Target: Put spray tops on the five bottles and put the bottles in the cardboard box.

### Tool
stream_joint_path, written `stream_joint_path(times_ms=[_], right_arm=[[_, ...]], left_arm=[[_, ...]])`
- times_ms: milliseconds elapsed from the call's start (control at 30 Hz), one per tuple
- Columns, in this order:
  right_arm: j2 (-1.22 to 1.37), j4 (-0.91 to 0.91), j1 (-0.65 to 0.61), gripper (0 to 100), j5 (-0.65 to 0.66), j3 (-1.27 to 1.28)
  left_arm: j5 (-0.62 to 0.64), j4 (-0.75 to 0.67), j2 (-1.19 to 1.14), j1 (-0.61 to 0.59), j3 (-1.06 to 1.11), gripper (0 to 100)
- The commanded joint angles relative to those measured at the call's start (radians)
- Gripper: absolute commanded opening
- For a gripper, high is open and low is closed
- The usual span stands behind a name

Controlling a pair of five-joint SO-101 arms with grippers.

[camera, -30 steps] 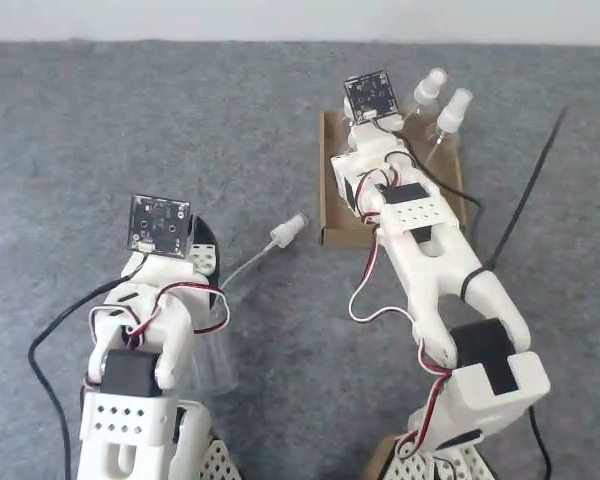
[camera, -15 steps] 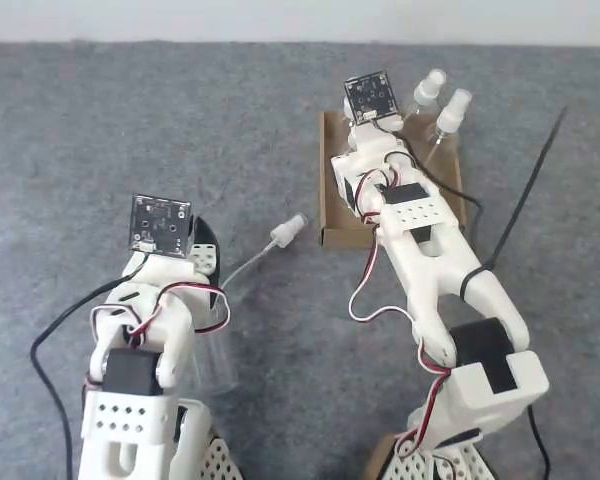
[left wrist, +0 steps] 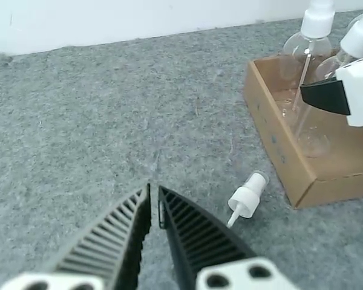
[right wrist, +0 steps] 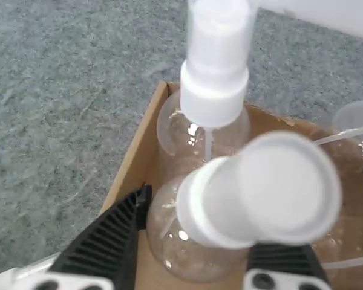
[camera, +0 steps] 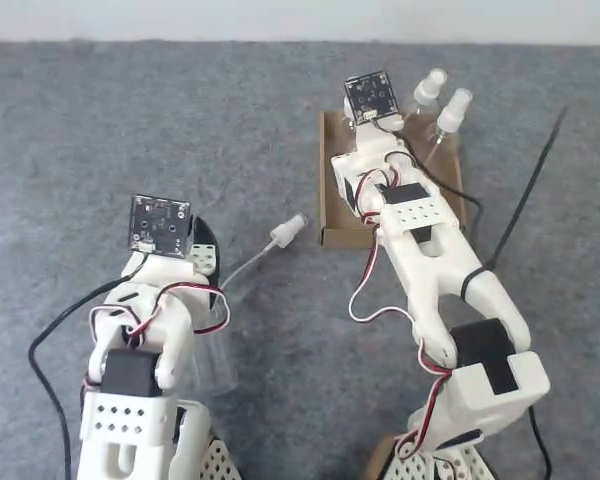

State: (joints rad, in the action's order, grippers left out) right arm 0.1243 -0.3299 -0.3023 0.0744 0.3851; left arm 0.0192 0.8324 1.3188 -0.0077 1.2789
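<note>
The right hand [right wrist: 196, 241] is opening around the body of a spray bottle [right wrist: 230, 199] with its white top already on. The bottle stands upright inside the cardboard box [right wrist: 133, 163], against the box's 9 o'clock wall. A second spray bottle [right wrist: 215, 90], also capped, stands in the box just past it toward 12 o'clock. The clear shoulders of two more capped bottles show at the edge, with their dip tubes inside.

The left hand [left wrist: 154, 193] is narrowed to a thin slit and holds nothing, hovering low over the grey desk [camera: 130, 120]. At about 2 o'clock from it a loose spray top [left wrist: 248, 196] lies on its side with its dip tube trailing, just short of the box's near corner. In the high view, what looks like a bare bottle [camera: 215, 355] lies toward 6 o'clock, beside the left arm.

By this reckoning the task is nearly done. Four bottles are capped and boxed. At least one top must be fitted to the bare bottle before that bottle is boxed. Five bottles can be counted from here.
</note>
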Motion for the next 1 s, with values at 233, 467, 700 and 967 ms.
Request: stream_joint_path(times_ms=[233, 467, 700, 967], right_arm=[[-0.022, -0.001, 0.004, 18.4, 0.012, -0.026], [-0.022, -0.073, -0.004, 18.5, 0.006, -0.077], [-0.022, -0.096, -0.018, 18.5, 0.003, -0.120], [-0.024, -0.097, -0.018, 18.4, -0.035, -0.123]], left_arm=[[0.000, -0.028, 0.017, -0.002, -0.012, 1], [0.000, -0.029, 0.017, -0.002, -0.012, 1], [0.000, -0.029, 0.017, -0.002, -0.012, 1], [0.000, -0.029, 0.017, -0.002, -0.012, 1]])
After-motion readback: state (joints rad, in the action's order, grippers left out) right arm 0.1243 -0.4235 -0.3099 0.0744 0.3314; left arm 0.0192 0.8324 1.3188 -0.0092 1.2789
